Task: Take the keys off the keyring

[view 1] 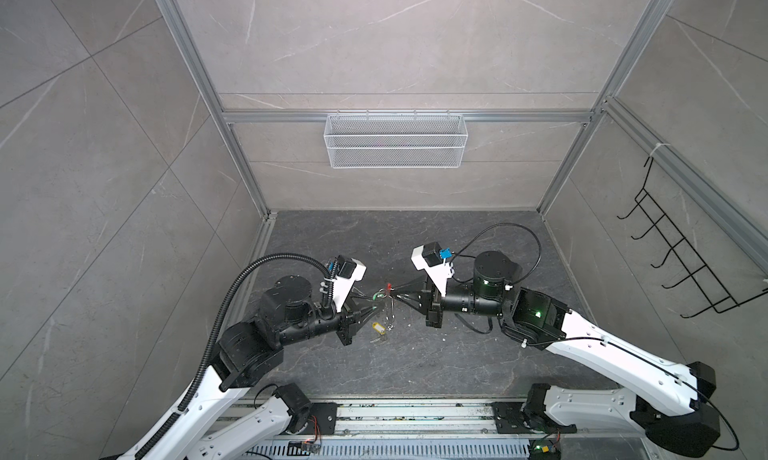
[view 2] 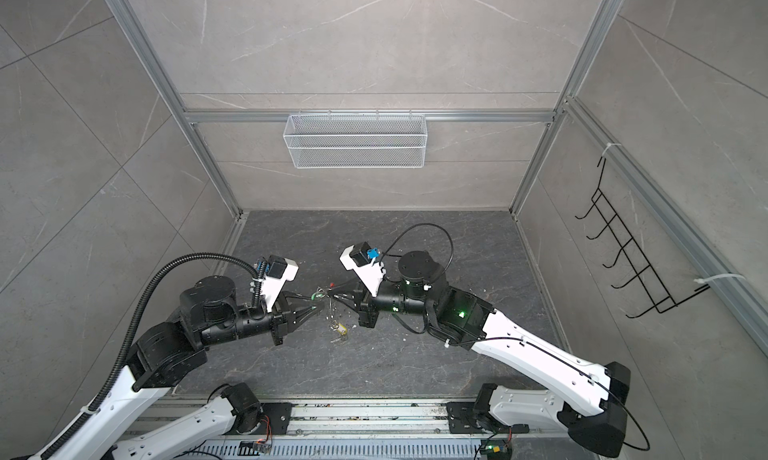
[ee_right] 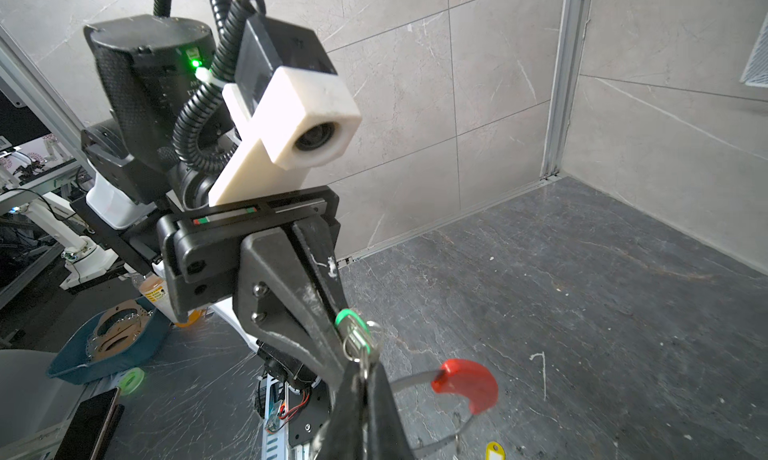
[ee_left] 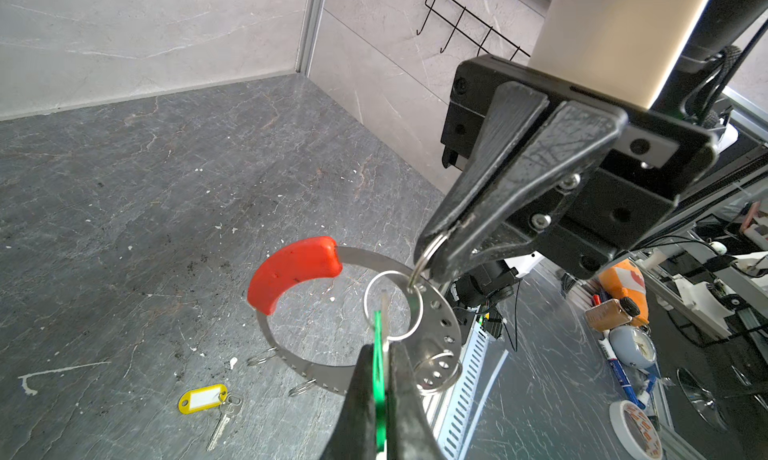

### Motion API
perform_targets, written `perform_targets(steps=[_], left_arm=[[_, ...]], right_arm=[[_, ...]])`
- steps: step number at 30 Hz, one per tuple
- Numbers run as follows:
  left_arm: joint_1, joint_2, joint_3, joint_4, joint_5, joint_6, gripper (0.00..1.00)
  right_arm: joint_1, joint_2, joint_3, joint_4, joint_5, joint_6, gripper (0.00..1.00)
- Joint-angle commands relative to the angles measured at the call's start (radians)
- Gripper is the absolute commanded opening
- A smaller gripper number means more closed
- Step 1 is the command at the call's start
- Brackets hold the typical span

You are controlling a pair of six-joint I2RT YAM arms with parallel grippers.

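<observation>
The keyring is a flat steel band with holes and a red sleeve, held in the air between both grippers. My left gripper is shut on the green tag, with its silver key beside it on a ring. My right gripper is shut on a small split ring hooked into the band. In both top views the grippers meet tip to tip. The yellow-tagged key lies loose on the floor below.
Empty split rings hang from the band. A white mesh basket is mounted on the back wall. A black wire hook rack hangs on the right wall. The dark stone floor carries white specks.
</observation>
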Motion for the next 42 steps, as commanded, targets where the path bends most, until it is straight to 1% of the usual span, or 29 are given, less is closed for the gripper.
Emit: perform_targets(steps=[1, 8, 13, 20, 25, 32, 35, 42], left_arm=[[0.007, -0.016, -0.006, 0.049, -0.014, -0.002, 0.0], [0.007, -0.016, -0.029, 0.087, 0.013, 0.002, 0.0], [0.007, -0.017, -0.046, 0.11, -0.003, 0.004, 0.0], [0.008, -0.035, -0.07, 0.134, -0.075, 0.012, 0.0], [0.007, -0.045, -0.08, 0.141, -0.093, 0.013, 0.0], [0.008, -0.033, -0.079, 0.157, -0.069, 0.014, 0.0], [0.008, -0.027, -0.085, 0.176, -0.041, 0.015, 0.0], [0.008, -0.023, -0.087, 0.177, -0.066, 0.023, 0.0]], right_arm=[[0.004, 0.0, 0.006, 0.065, 0.018, 0.033, 0.0], [0.004, 0.004, -0.012, 0.111, 0.039, 0.072, 0.0], [0.004, 0.004, -0.032, 0.167, 0.026, 0.112, 0.0], [0.002, -0.011, -0.069, 0.254, -0.03, 0.159, 0.0], [0.0, -0.035, -0.095, 0.298, -0.065, 0.165, 0.0], [-0.001, -0.043, -0.117, 0.36, -0.138, 0.172, 0.0], [-0.002, -0.053, -0.137, 0.396, -0.147, 0.174, 0.0], [-0.006, -0.068, -0.157, 0.44, -0.216, 0.183, 0.0]])
